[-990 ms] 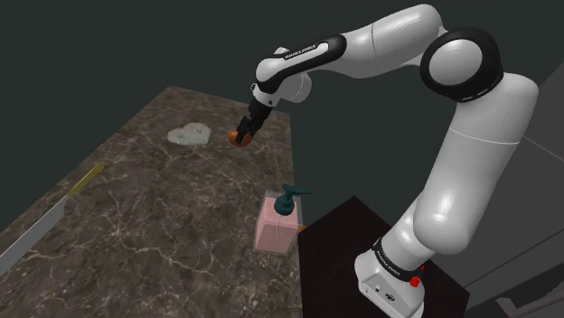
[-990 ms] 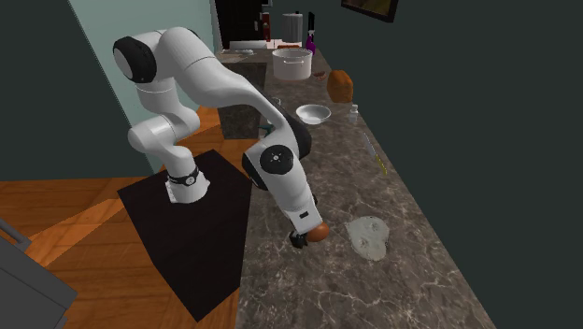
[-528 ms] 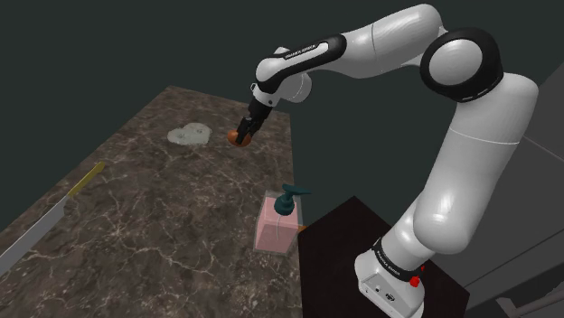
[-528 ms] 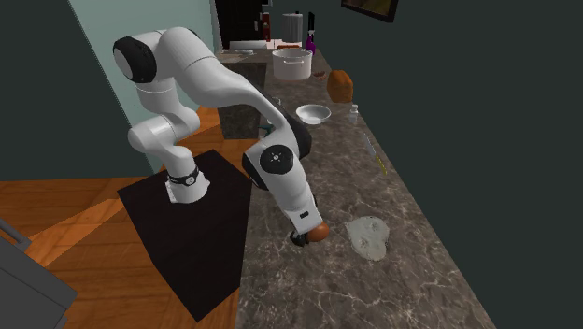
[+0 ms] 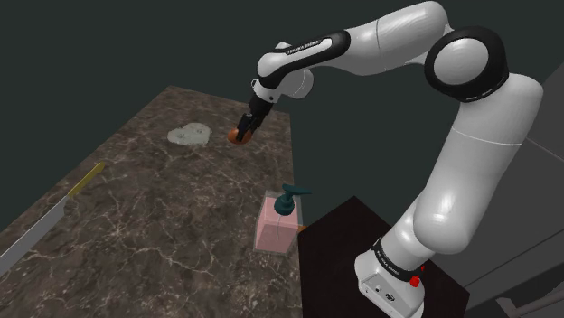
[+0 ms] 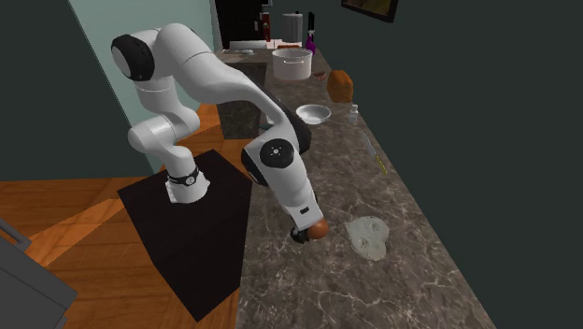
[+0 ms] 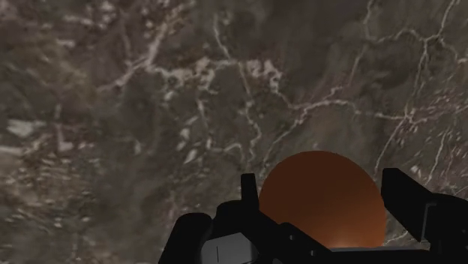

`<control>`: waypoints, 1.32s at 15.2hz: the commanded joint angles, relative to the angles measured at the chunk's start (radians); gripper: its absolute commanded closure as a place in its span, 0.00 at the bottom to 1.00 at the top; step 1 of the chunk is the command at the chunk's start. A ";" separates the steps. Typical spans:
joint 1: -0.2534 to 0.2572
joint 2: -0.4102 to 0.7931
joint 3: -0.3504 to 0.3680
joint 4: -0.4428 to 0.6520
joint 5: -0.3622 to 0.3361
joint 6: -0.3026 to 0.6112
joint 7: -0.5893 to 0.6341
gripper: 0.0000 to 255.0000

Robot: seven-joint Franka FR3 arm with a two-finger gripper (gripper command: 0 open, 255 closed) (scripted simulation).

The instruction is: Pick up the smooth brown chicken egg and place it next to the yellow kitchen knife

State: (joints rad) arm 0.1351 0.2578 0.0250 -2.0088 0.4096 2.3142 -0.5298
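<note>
Egg (image 7: 322, 199) is clamped in the tool (image 5: 241, 133) over the tabletop (image 5: 181, 226), the yellow-handled knife (image 5: 50, 217) lying well apart toward the shoulder view's lower left, handle end nearer.

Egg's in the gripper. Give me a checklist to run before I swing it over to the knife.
1. Grip: ok. The gripper clasps the brown egg between both fingers.
2. Egg clear of the countertop: cannot tell.
3. Target: ok. The knife lies at the shoulder view's lower left, yellow handle nearer the egg.
4. Route: probably ok. The pale lump lies close beside the line; the pink soap dispenser is well off it.
5. Bare counter beside the knife: ok.
</note>
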 commanded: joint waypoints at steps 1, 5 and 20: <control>-0.001 -0.017 -0.003 0.007 -0.007 -0.024 0.009 1.00; -0.001 -0.045 -0.006 0.026 -0.020 -0.067 0.028 1.00; -0.003 -0.124 -0.015 0.126 -0.061 -0.239 0.094 1.00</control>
State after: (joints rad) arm 0.1323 0.1401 0.0105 -1.8878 0.3510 2.0866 -0.4393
